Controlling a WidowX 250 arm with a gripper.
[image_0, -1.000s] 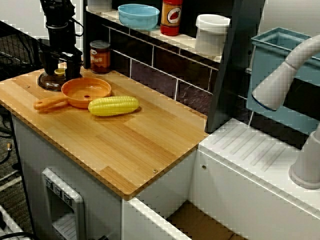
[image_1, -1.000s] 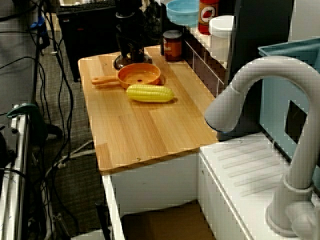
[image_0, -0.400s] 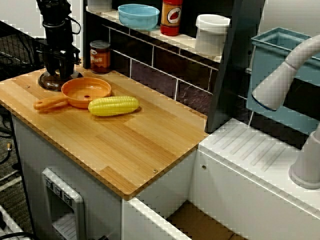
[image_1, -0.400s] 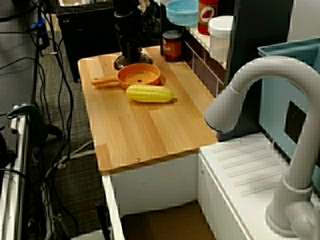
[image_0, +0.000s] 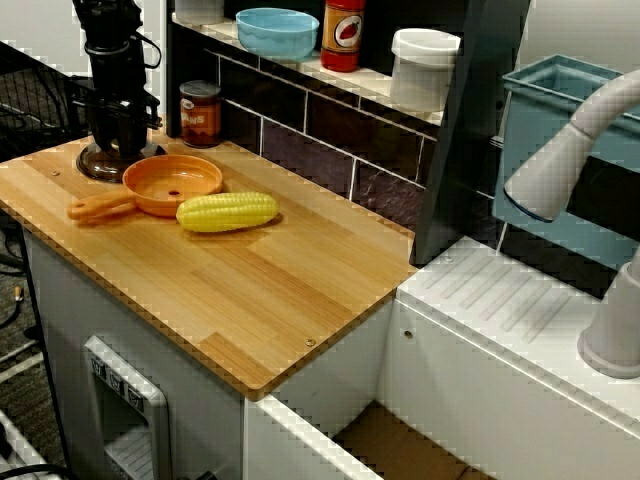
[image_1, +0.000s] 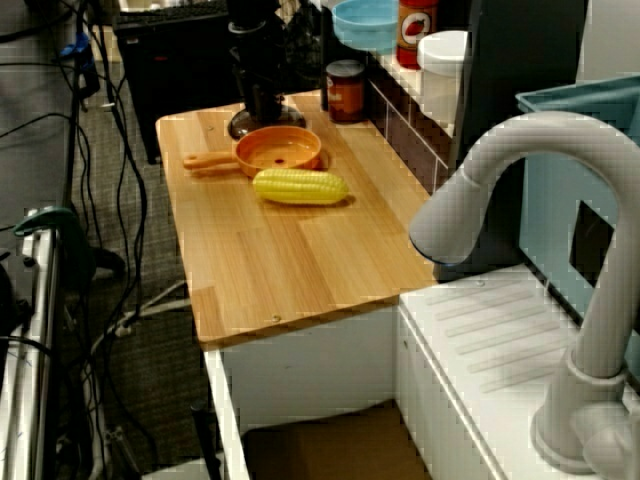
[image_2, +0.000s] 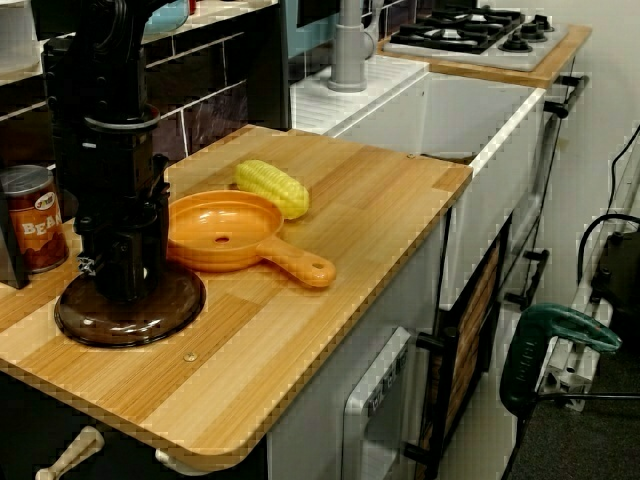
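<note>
Fingers stand planted on the brown disc, which lies flat at the bench's back corner, touching the orange pan. They are partly closed.

Worktop = light wood, smooth, satin-ish finish. Pan is orange plastic, bit glossy. Corn is yellow plastic w/ bumpy skin. Brown disc is glossy, prob plastic. Gripper matt black. Wall tiles dark, shiny.
</note>
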